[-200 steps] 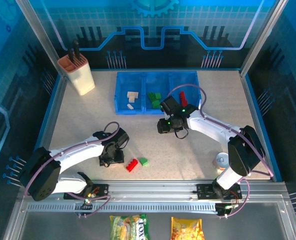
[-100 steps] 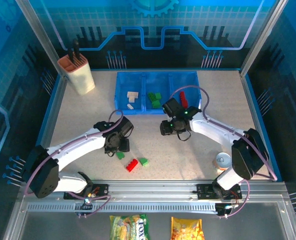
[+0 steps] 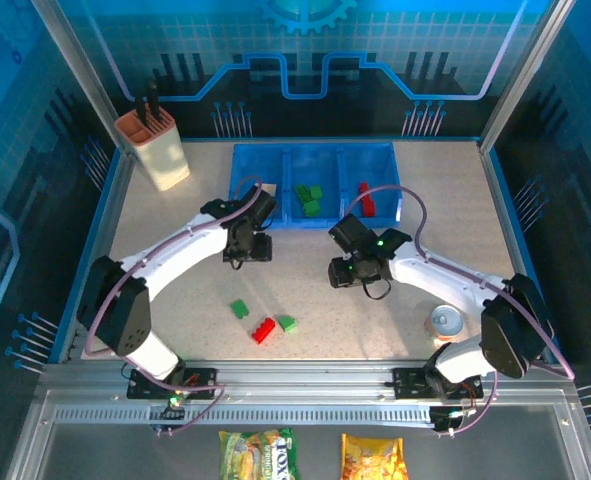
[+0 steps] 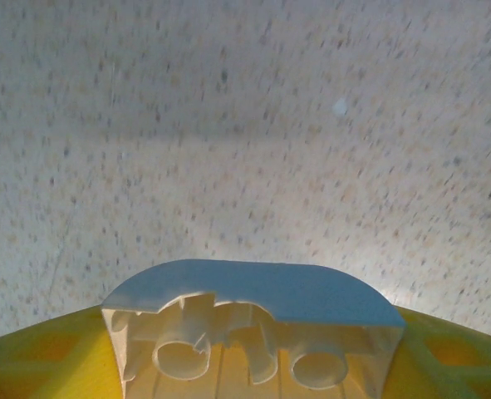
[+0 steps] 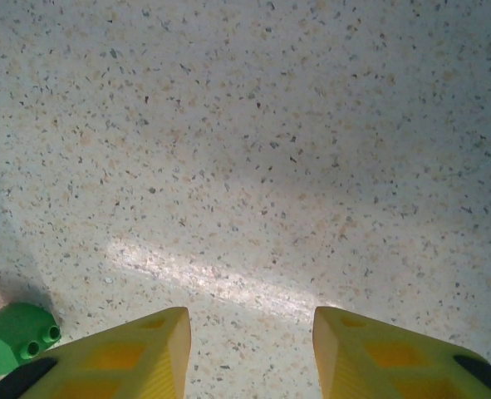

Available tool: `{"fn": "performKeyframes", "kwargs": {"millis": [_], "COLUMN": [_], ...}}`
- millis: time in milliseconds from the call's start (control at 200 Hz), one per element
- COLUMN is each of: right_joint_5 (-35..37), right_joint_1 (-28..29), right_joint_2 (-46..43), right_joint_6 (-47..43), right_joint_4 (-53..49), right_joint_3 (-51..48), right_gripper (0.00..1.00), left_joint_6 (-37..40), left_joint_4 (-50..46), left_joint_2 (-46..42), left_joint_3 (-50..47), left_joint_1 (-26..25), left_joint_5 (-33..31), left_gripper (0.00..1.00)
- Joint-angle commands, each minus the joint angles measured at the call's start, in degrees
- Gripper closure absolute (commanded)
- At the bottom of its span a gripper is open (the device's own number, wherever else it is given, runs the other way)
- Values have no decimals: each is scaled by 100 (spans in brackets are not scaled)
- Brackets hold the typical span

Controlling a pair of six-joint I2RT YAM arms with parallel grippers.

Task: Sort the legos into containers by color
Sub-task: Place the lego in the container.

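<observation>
Left arm has swung up from the loose bricks to the bins (image 3: pixel 305 222), cream brick (image 4: pixel 253 324) in its grip.

Near the front edge of the tabletop (image 3: pixel 425 190) lie three loose ones: two green bricks (image 3: pixel 239 309) (image 3: pixel 287 323) and one red brick (image 3: pixel 264 330). Further in, the right gripper (image 5: pixel 249 349) hangs unclenched and empty over bare tabletop. The left gripper (image 3: pixel 247 245) is clamped on the one cream brick (hollow underside toward its camera), just short of the bins' near wall. At the far edge the three bins hold cream on the left, partly hidden by the arm, about three green in the middle and what looks like two red on the right. Delivering the cream brick is the step in hand, I judge; next it must clear the near wall, hover over the left bin and let go.
</observation>
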Motion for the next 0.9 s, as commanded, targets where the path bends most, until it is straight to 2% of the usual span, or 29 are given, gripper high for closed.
{"fn": "performKeyframes", "kwargs": {"millis": [0,460,895], "right_joint_5": [163,197,254], "right_joint_1": [93,126,124], "right_joint_2": [-276,-935,-1047], "right_joint_6": [188,420,426], "right_joint_4": [-237,-441,-548], "right_joint_3": [-133,-557,-601], "right_gripper": [56,56,55], "left_joint_6": [453,791,1036], "left_joint_4": [-83,-248,-475], "left_joint_2": [346,2008,3522], "left_joint_3": [536,2687,4739], "left_joint_1": [206,889,1176], "left_joint_5": [14,423,254], "left_gripper": [36,36,35]}}
